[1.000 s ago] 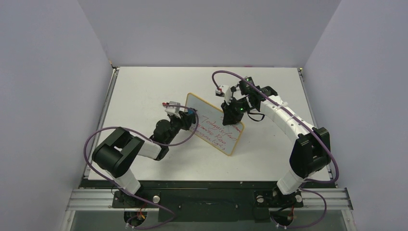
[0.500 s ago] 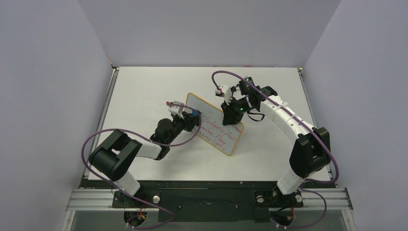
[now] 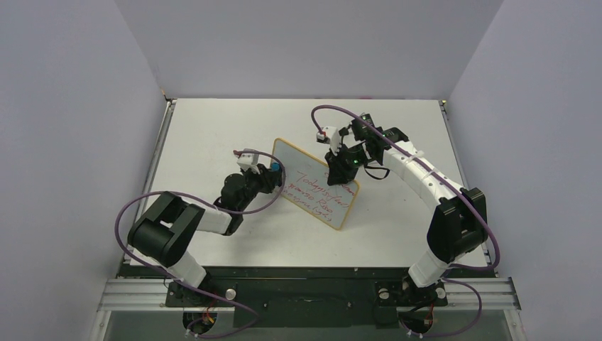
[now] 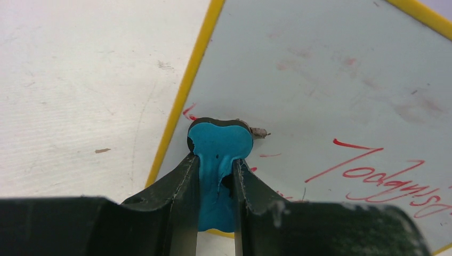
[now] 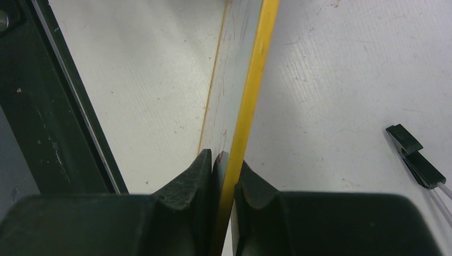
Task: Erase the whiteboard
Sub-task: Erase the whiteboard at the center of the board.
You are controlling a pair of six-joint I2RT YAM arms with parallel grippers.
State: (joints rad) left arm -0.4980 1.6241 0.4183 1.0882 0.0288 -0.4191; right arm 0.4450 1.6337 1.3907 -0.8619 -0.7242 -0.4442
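Observation:
The whiteboard [image 3: 316,183] is a small white board with a yellowish frame and red handwriting, held tilted above the table centre. My right gripper [image 3: 346,165] is shut on its upper right edge; the right wrist view shows the frame [image 5: 248,101] pinched between the jaws [image 5: 225,176]. My left gripper [image 3: 273,172] is shut on the blue-and-black eraser [image 4: 219,146] and presses it against the board's left part, near the frame [image 4: 186,96]. Red writing [image 4: 384,173] lies to the eraser's right. The board's upper area [image 4: 330,64] shows faint red smears.
A small black stand foot [image 5: 416,157] lies on the white table [image 3: 213,135] to the right of the board, in the right wrist view. Grey walls enclose the table on three sides. The table's black front edge [image 5: 58,106] shows in the right wrist view.
My left gripper with the eraser has slid to the left across the board, toward its left edge. The right gripper and board stay nearly still.

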